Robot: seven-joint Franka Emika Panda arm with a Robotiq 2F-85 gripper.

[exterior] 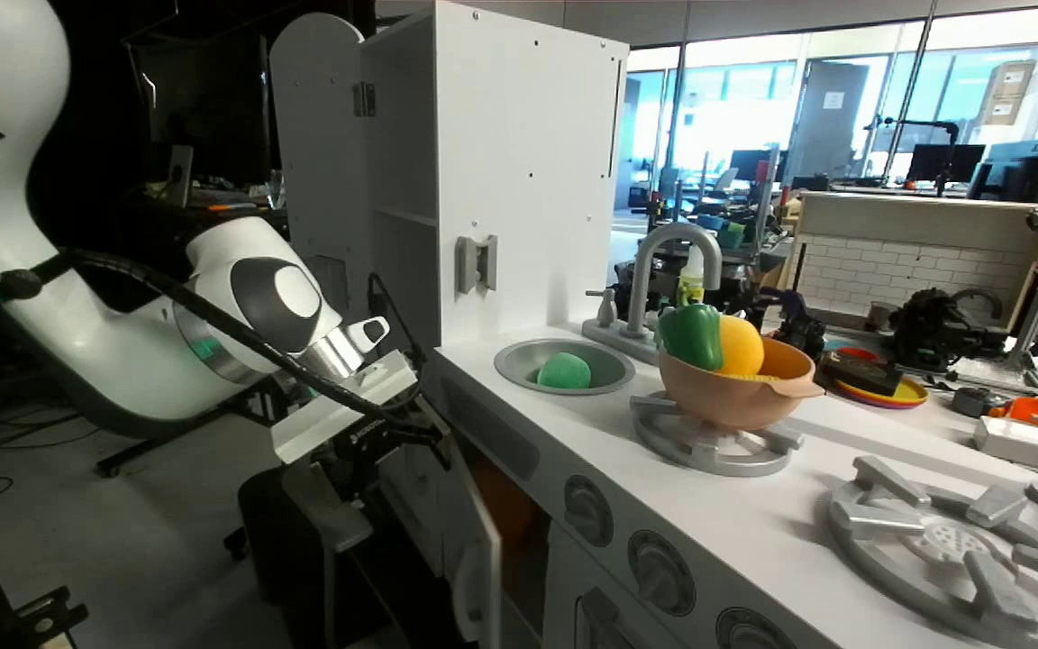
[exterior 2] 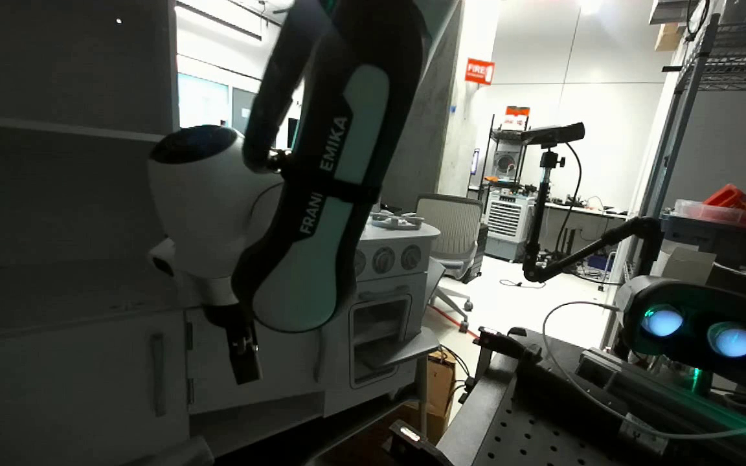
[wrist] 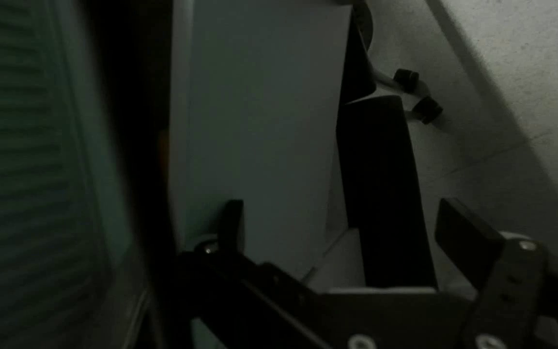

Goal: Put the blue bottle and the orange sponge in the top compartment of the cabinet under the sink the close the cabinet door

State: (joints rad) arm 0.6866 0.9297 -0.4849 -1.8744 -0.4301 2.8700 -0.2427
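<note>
Your end effector points down with its fingers wide apart, one of them crossing the face of the cabinet door in the wrist view; you cannot tell whether it touches. The door stands ajar, long axis upright, its free edge toward the near side. Your arm reaches in from the left and bends down at the wrist. To the door's right, the cabinet shows an orange patch too dim to make out. Farther right, in the table, a basin holds a green ball; a pink bowl on a burner holds a green pepper and a yellow fruit.
</note>
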